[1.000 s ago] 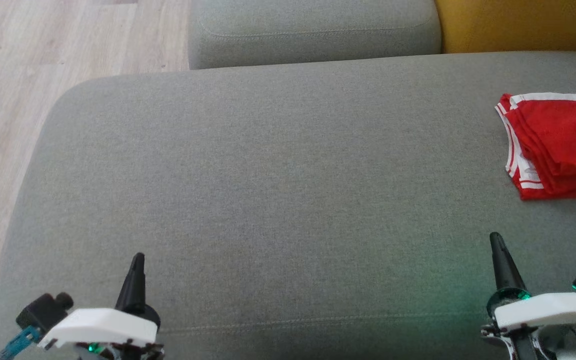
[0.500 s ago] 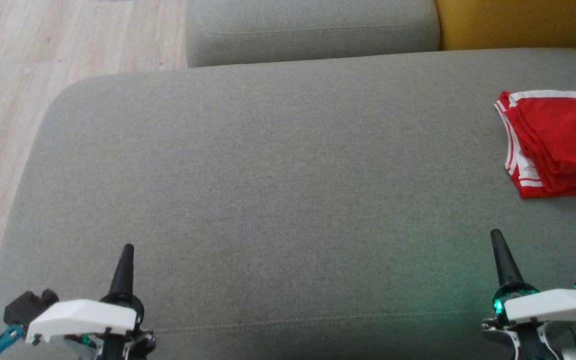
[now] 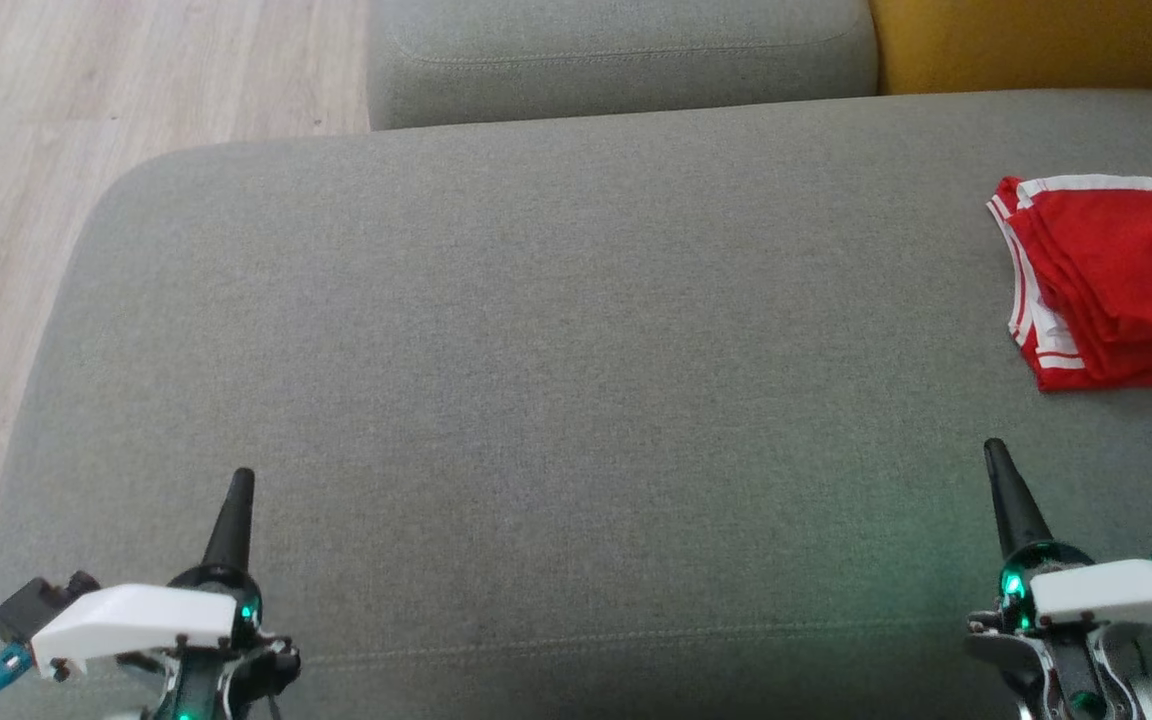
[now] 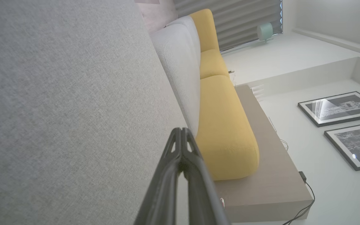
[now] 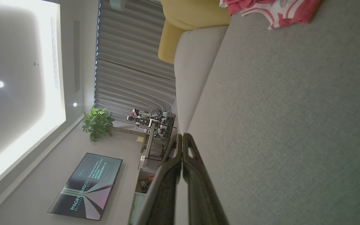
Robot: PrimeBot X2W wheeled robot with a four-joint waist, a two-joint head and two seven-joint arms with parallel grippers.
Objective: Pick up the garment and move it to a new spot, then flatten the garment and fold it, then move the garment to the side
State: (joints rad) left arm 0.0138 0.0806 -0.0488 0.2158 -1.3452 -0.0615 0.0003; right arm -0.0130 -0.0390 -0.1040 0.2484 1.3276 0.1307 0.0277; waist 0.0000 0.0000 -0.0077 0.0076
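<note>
Red garment point(image 3: 1116, 285) folded up at 3 o'clock, nothing held

We see the garment as a soft layered bundle near the right edge of the couch seat point(image 3: 556, 350), smooth red cloth with white stripe trim down its left side. The seat is a big rounded slab of coarse grey weave with a stitched seam along the front. Our left gripper point(image 3: 241, 480) sits at 7 o'clock and our right gripper point(image 3: 994, 450) at 5 o'clock, each pair of dark tapered fingers pressed together into one point, well apart from the cloth. Yellow cushion point(image 3: 1026, 45) at 1 o'clock, pale wood-grain floor point(image 3: 86, 90) at 10.
</note>
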